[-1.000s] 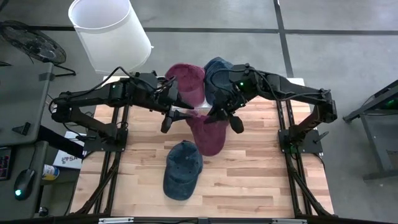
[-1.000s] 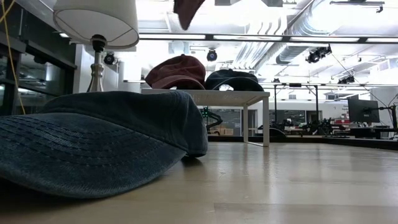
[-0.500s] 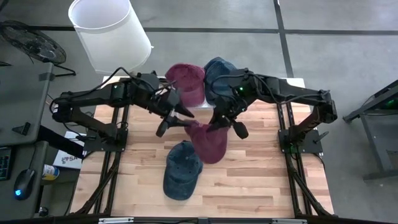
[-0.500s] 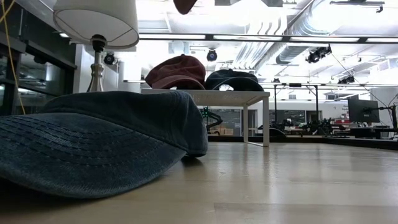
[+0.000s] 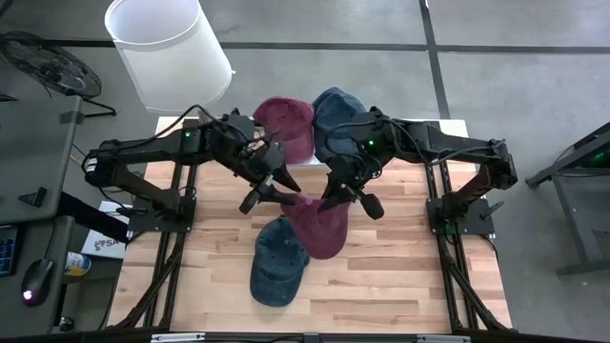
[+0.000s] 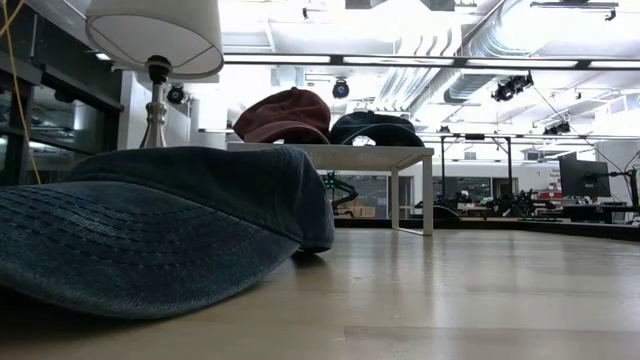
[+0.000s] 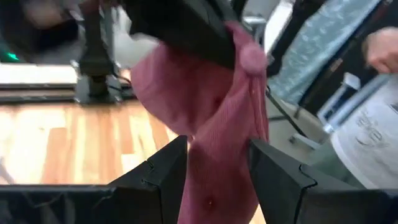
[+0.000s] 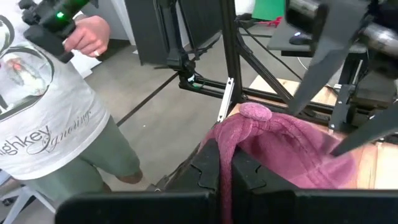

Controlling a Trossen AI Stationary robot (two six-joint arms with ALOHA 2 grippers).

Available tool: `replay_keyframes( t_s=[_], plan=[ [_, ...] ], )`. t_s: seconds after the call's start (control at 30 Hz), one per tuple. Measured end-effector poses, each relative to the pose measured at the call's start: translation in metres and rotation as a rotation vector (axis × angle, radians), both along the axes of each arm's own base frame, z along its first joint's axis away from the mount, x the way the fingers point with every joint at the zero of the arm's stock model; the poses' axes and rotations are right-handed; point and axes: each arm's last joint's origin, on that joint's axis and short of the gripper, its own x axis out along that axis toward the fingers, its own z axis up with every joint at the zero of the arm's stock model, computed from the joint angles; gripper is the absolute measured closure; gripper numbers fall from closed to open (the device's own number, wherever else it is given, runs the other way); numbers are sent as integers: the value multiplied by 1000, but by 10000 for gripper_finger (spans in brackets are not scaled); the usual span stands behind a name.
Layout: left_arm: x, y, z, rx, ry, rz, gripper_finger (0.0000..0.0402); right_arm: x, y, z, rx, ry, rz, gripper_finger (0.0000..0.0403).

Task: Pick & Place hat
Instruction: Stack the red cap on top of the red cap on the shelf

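A pale wooden plank surface (image 5: 381, 276) sat over a grey concrete floor (image 5: 515, 76) crossed by dark seams. A white lampshade (image 5: 167, 48) stood at the far left corner. Seen level, a small white table (image 6: 345, 155) stood far back under bright ceiling lights (image 6: 420, 62) and exposed ducts (image 6: 470, 60).

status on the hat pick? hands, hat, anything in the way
Left hand part open around and right hand shut on the maroon hat, held above the table. Blue denim hat lies just beside it. Two more hats on the rear shelf.
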Motion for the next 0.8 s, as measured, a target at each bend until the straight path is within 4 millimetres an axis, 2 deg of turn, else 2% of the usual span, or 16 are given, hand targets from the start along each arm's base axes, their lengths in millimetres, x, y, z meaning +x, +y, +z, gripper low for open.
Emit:
replay_keyframes(
  t_s=[0.37, 0.53, 0.73, 0.8],
  plan=[
    [10, -2, -4, -60, -6, -102, 245, -1, -1, -4, -3, 49, -29, 403],
    [9, -3, -2, -66, -22, -125, 295, -2, -2, -5, -8, 64, -41, 403],
    [10, -3, -3, -64, -17, -125, 385, -2, -2, -5, -9, 64, -44, 403],
    [10, -3, -3, -62, -17, -125, 394, -1, -2, -5, -12, 64, -49, 403]
  ],
)
